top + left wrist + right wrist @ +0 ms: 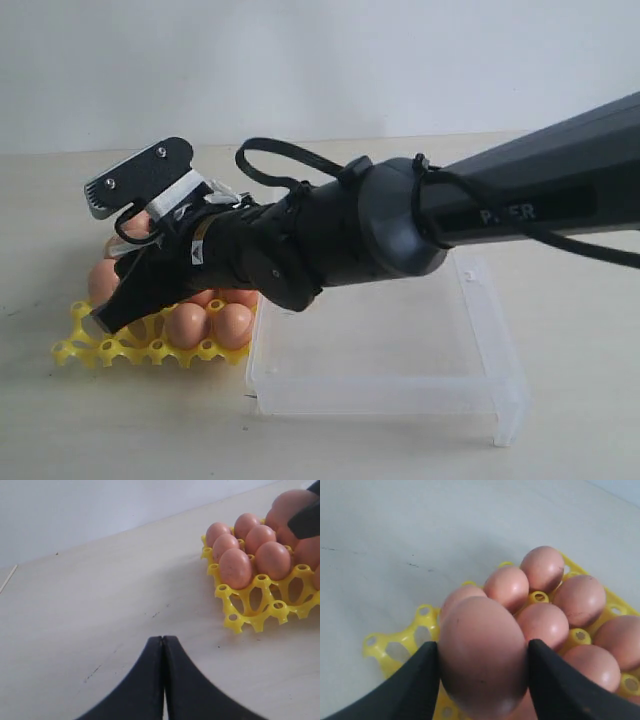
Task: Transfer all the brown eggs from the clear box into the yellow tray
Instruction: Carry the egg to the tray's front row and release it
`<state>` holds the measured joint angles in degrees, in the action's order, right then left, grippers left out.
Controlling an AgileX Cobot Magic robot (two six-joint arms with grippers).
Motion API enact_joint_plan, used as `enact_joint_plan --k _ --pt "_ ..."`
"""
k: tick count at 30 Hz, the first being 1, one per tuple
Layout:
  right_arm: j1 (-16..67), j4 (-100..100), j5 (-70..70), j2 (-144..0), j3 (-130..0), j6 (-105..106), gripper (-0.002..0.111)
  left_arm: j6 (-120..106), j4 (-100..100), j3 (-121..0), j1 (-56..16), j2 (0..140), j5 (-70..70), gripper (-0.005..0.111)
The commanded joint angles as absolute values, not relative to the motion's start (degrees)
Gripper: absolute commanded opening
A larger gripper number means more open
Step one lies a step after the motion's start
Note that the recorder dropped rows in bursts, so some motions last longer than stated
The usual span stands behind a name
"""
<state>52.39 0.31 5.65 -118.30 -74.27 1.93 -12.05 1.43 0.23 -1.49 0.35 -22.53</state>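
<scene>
- While the egg [480,645] is clamped between the jaws of your right gripper [482,682], it hangs just above the yellow tray [395,647], close over the eggs [540,567] seated there.
- You are at the placing step: pick a bare cup at the tray's edge, lower gently, then let go.
- The clear box [480,330] beside the tray looks empty, so this may be the last one.
- Your left gripper [162,680] is closed on nothing, low over the table [100,605].

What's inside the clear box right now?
Nothing shows in the uncovered part of the clear box. The right arm covers its far left corner, so that corner cannot be checked.
</scene>
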Motion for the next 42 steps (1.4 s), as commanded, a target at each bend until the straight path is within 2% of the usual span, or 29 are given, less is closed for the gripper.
enact_joint_plan --k 1,22,29,37,39,42 --pt "52.33 0.5 11.44 -119.75 -72.86 2.37 0.0 -11.73 1.43 0.0 -1.83 0.0 -22.17 0.0" --pt "55.35 0.5 14.19 -123.87 -72.86 -1.74 0.002 -11.73 1.43 0.0 -1.83 0.0 -22.17 0.0" --pt "55.35 0.5 14.52 -124.08 -72.96 -1.74 0.023 -11.73 1.43 0.0 -1.83 0.0 -22.17 0.0" --pt "55.35 0.5 14.66 -124.21 -72.96 -1.74 0.057 -11.73 1.43 0.0 -1.83 0.0 -22.17 0.0" --pt "55.35 0.5 14.66 -124.21 -72.96 -1.74 0.061 -11.73 1.43 0.0 -1.83 0.0 -22.17 0.0" --pt "55.35 0.5 13.97 -124.21 -72.96 -1.52 0.062 -11.73 1.43 0.0 -1.83 0.0 -22.17 0.0"
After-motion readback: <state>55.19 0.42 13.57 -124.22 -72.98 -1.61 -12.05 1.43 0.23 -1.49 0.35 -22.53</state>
